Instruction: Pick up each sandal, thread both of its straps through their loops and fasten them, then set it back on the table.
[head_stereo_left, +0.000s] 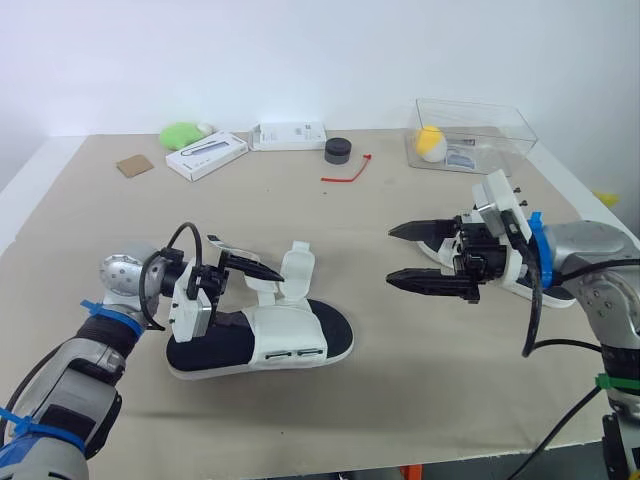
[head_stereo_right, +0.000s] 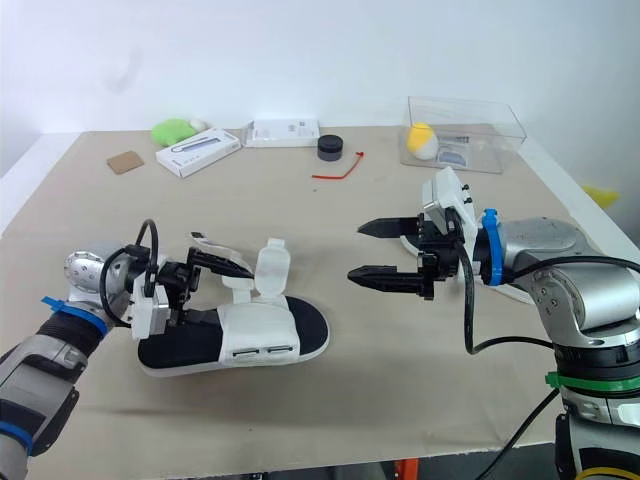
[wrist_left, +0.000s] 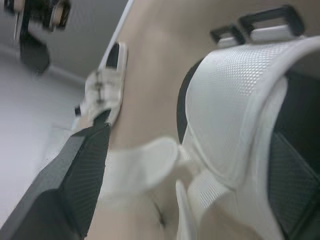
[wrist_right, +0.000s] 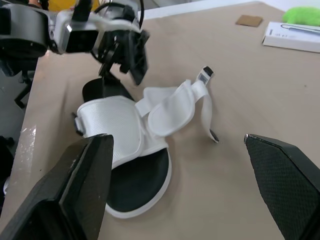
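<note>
Toward the front left of the table (head_stereo_left: 400, 400) the sandal (head_stereo_left: 290, 335) lies flat on its sole, its straps (wrist_right: 172, 107) unfastened and lifted; I judge I should pinch one strap near its tip and feed it straight through the loops (head_stereo_left: 292, 353), the other pincer steadying the sole. My left pincer (head_stereo_left: 262, 268) hovers over the heel, wide open; my right pincer (head_stereo_left: 405, 255) hangs well apart, spread wide, aimed at the sandal.

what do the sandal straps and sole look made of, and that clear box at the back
Straps: white woven mesh fabric, matte; a fine dotted weave shows. Sole: black top, white edge, matte; probably foam or rubber. Clear box: see-through and glossy, likely hard plastic.
</note>
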